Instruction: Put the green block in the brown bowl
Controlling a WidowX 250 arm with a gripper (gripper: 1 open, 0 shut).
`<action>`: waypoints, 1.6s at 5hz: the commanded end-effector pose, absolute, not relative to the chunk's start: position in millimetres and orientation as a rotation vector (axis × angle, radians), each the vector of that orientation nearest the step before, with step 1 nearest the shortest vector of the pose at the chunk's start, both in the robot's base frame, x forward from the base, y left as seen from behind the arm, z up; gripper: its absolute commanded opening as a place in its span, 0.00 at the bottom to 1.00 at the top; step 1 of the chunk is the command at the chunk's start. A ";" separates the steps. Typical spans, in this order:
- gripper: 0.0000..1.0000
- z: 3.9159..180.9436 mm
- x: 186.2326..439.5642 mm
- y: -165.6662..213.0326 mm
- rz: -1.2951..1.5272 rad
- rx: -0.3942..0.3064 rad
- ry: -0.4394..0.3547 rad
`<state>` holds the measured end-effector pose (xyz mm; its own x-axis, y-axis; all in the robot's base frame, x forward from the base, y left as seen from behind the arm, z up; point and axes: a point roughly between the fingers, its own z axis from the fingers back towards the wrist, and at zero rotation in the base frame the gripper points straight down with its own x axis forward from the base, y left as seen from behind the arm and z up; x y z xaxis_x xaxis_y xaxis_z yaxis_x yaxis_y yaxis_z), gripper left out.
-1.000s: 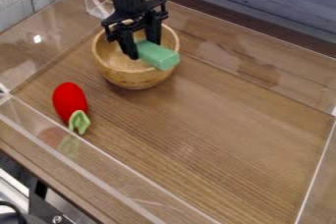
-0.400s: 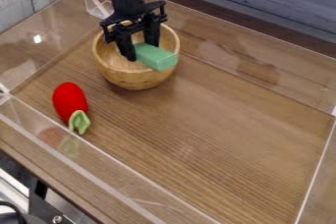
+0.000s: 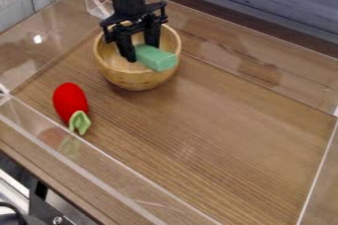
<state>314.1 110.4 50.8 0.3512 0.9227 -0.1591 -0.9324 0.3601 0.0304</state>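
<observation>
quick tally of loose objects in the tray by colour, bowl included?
Green: 1, green block
Brown: 1, brown bowl
Red with green end: 1, toy vegetable
Total: 3

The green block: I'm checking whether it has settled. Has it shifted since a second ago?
Yes. The green block has shifted slightly left and down in the picture, held by the gripper.

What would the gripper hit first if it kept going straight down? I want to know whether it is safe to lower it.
Pointing down, the gripper would probably meet the brown bowl with the green block it holds. From this single view, depth is unclear.
</observation>
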 end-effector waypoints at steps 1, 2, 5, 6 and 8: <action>0.00 64.7 324.6 112.1 1.184 -0.070 0.110; 0.00 64.3 324.7 110.8 1.177 -0.064 0.118; 0.00 63.2 324.8 107.0 1.153 -0.046 0.143; 0.00 62.9 324.8 105.7 1.145 -0.041 0.151; 0.00 62.3 324.6 103.2 1.130 -0.031 0.166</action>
<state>314.0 102.1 47.3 0.3952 0.8992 -0.1876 -0.9036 0.4173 0.0966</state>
